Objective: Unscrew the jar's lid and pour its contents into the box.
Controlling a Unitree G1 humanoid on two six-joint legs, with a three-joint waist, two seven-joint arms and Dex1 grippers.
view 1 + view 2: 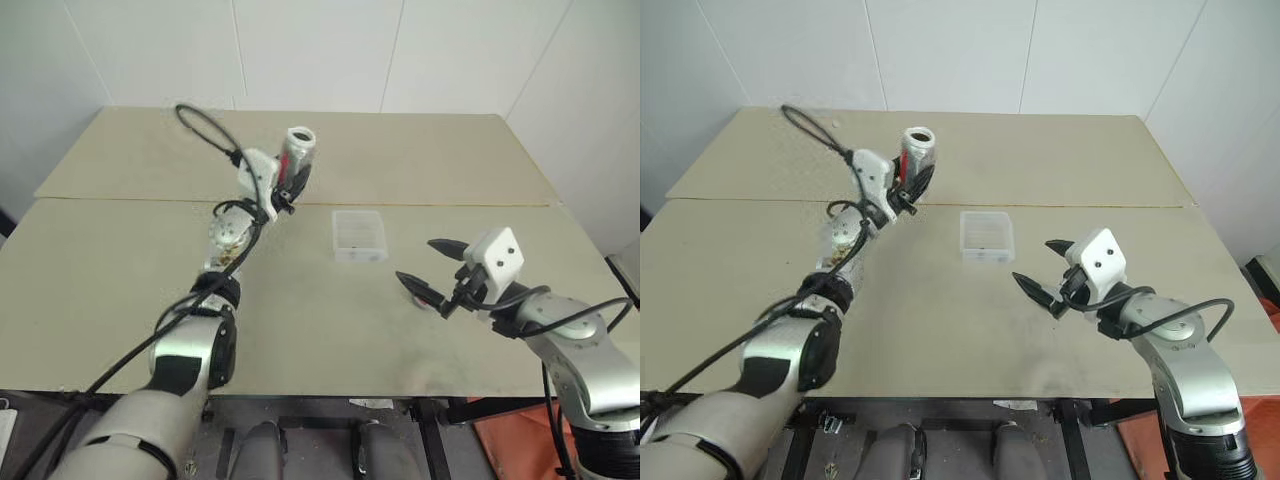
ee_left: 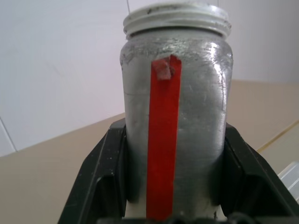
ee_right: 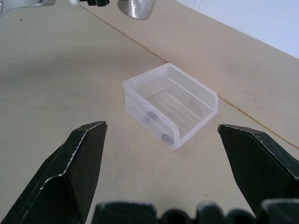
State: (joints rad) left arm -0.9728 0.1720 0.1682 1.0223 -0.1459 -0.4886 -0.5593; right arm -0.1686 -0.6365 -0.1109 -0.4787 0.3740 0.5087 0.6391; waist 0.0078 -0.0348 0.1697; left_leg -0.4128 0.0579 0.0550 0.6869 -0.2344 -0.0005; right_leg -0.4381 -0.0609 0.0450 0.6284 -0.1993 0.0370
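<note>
Upper centre of the frame, the left gripper [image 1: 283, 190] has its fingers clenched on the jar [image 1: 297, 152], upright and lidless above the tabletop [image 1: 120, 290]. The box [image 1: 358, 234] sits mid-frame, perhaps holding two small dark bits. Lower right, the right gripper [image 1: 432, 270] hangs spread, grasping nothing.
</note>
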